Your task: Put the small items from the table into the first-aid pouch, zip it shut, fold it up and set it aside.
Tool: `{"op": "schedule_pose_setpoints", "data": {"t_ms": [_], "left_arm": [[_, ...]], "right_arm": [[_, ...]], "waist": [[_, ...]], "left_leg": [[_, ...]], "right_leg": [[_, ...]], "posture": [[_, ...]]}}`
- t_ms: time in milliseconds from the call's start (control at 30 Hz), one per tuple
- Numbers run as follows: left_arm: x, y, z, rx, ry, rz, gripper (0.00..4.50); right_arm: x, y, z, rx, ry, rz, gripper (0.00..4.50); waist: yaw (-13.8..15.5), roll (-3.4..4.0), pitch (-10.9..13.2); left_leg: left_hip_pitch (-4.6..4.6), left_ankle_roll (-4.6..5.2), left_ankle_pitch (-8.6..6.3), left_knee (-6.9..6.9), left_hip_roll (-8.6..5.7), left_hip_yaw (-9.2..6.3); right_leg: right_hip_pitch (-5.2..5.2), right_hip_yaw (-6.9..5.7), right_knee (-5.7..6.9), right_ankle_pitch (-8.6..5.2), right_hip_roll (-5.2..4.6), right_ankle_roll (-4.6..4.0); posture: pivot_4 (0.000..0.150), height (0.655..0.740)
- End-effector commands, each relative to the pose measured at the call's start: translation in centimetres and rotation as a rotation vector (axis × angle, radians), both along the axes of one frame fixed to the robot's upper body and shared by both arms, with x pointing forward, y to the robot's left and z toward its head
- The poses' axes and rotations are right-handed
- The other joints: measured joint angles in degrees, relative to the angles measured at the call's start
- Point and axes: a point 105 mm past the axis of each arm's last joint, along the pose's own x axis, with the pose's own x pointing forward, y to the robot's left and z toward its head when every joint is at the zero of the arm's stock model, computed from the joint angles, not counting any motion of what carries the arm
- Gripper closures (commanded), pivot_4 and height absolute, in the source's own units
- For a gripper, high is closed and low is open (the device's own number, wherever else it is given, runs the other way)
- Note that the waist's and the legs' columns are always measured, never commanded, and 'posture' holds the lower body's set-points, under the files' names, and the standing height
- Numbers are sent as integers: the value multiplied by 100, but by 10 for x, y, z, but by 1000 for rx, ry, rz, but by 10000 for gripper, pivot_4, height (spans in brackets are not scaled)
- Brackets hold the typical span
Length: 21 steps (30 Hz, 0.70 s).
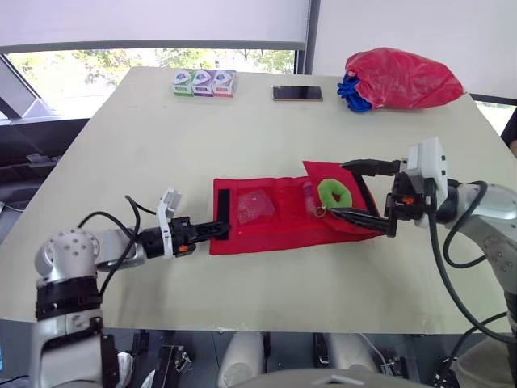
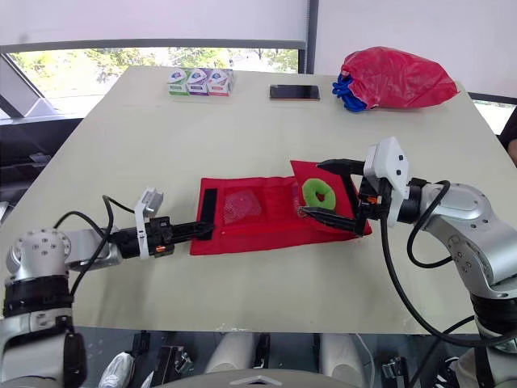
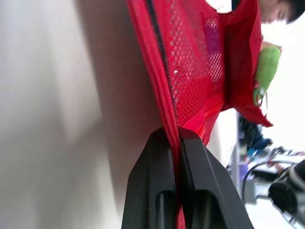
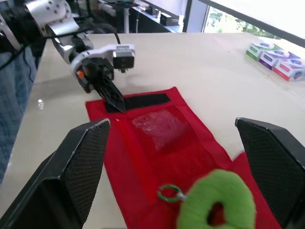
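Packing stage: nothing zipped or folded yet
Mid-frame on the worktop the red pouch lies flat; my left gripper pinches its left edge, my right gripper gapes wide around the green ring

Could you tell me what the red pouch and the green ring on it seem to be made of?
The pouch: red woven fabric, matte, with see-through mesh pockets; the holes show close up. The ring: probably plush or fleece; its surface looks fuzzy and soft.
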Motion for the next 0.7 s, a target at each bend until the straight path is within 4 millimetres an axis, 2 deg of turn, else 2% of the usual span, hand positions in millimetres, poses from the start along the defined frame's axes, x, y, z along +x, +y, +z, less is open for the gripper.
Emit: {"op": "schedule_pose_setpoints", "data": {"t_ms": [33, 167, 200, 267, 300, 367, 400, 433, 500, 567, 700], "left_arm": [[11, 18, 0, 110, -48, -48, 43662], [29, 31, 4, 180, -108, -92, 43662], [36, 33, 7, 196, -131, -101, 45000], [45, 33, 11, 218, -160, -120, 45000], [47, 33, 12, 224, -165, -132, 45000], [51, 31, 15, 222, -178, -156, 45000], [52, 30, 17, 219, -188, -168, 45000], [53, 30, 20, 215, -200, -180, 45000], [55, 29, 25, 201, -218, -196, 45000], [55, 28, 30, 181, -227, -204, 45000], [45, 17, 56, 60, -297, -290, 45000]], "right_arm": [[9, 0, -2, -36, -28, 8, 0], [19, 8, -5, -56, -44, 27, 0], [23, 12, -6, -55, -48, 36, 4003], [27, 20, -8, -63, -48, 64, 7717], [28, 22, -10, -68, -46, 73, 13764], [32, 28, -17, -87, -51, 84, 21481], [34, 32, -19, -91, -53, 90, 27742], [37, 36, -22, -84, -51, 94, 30987], [43, 43, -31, -95, -52, 97, 41973], [49, 47, -42, -117, -53, 87, 44702], [64, 48, -75, -186, -17, 43, 44702]], "waist": [[-5, 2, 2], [-27, -1, 6], [-32, -3, 7], [-49, -13, 10], [-59, -14, 11], [-69, -15, 10], [-80, -15, 10], [-93, -15, 10], [-119, -15, 10], [-125, -16, 9], [-118, -18, 8]], "left_leg": [[0, 0, 0, -2, -3, 1], [-4, 1, 0, -9, -9, 9], [-10, 2, 0, -10, -10, 11], [-19, 2, 0, -9, -9, 8], [-22, 2, 0, -7, -10, 15], [-25, 3, 0, -7, -11, 16], [-28, 4, -1, -8, -11, 14], [-30, 4, -1, -8, -11, 13], [-43, 4, -1, -8, -11, 12], [-63, 2, 0, -7, -10, 5], [-79, 1, 1, 2, -10, 3]], "right_leg": [[0, -1, -1, 0, 0, -1], [-8, 0, -4, -1, 1, 0], [-11, 0, -3, -1, 2, 0], [-20, -1, -1, -1, 3, 1], [-19, -8, -3, -1, 5, 1], [-18, -12, -3, 1, 3, 5], [-19, -13, -5, 2, 3, 8], [-21, -13, -5, 11, 2, 23], [-33, -14, -6, 12, 2, 26], [-53, -17, -4, 13, 1, 27], [-60, -32, -1, 13, -2, 27]], "posture": [[1500, 7400], [1500, 7400], [1500, 7400], [1500, 7400], [1500, 7400], [1500, 7400], [1500, 7400], [1500, 7400], [1500, 7400], [1500, 7400], [1500, 7400]]}}
